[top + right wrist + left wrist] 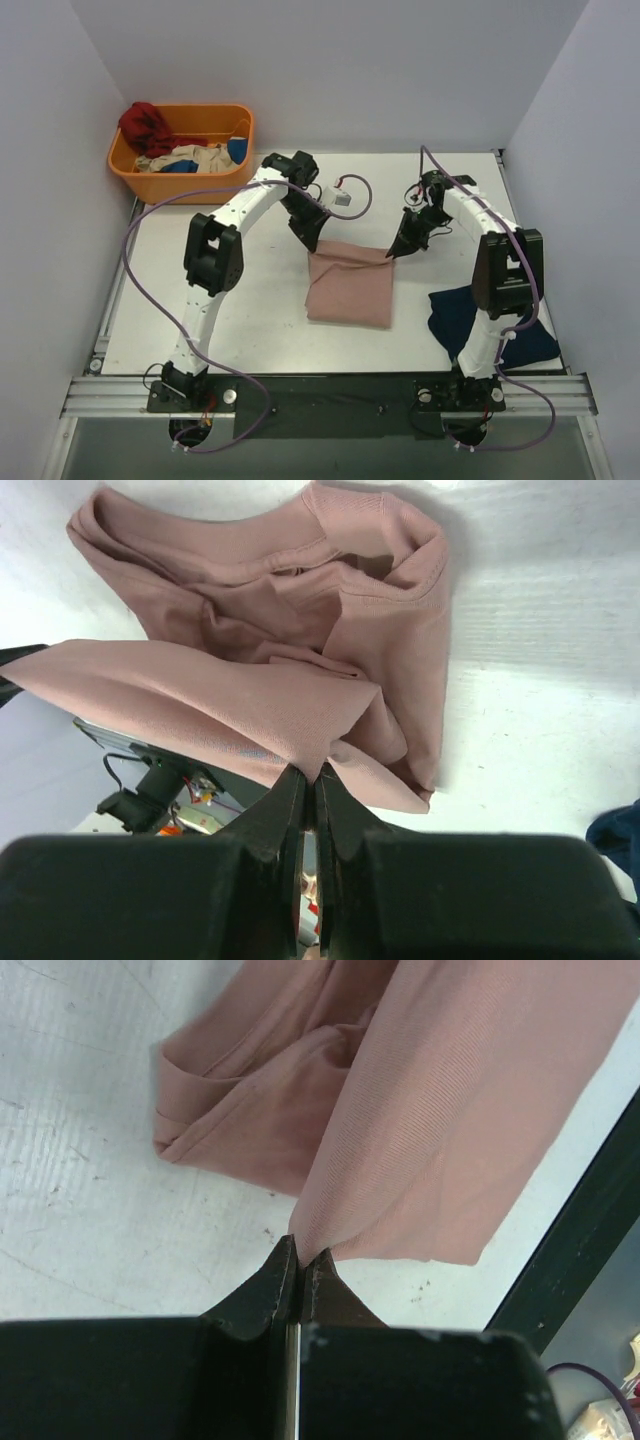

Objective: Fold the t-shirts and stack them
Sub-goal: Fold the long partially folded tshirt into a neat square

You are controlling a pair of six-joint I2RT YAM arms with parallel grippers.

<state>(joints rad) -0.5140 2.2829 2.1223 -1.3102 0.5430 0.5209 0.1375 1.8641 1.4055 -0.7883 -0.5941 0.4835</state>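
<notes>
The dusty-pink t-shirt (349,287) lies partly folded in the middle of the table, its print hidden. My left gripper (311,244) is shut on its far left corner; the left wrist view shows the cloth (470,1110) pinched between the fingertips (278,1270). My right gripper (392,254) is shut on its far right corner; the right wrist view shows the cloth (240,695) rising from the pinch, collar beyond. Both corners are lifted slightly. The dark navy t-shirt (455,315) lies crumpled at the right near edge, behind my right arm, and its edge shows in the right wrist view (615,835).
An orange basket (178,183) with red, beige and blue cloth stands off the table's far left corner. White walls close in the left, back and right sides. A metal rail (330,388) runs along the near edge.
</notes>
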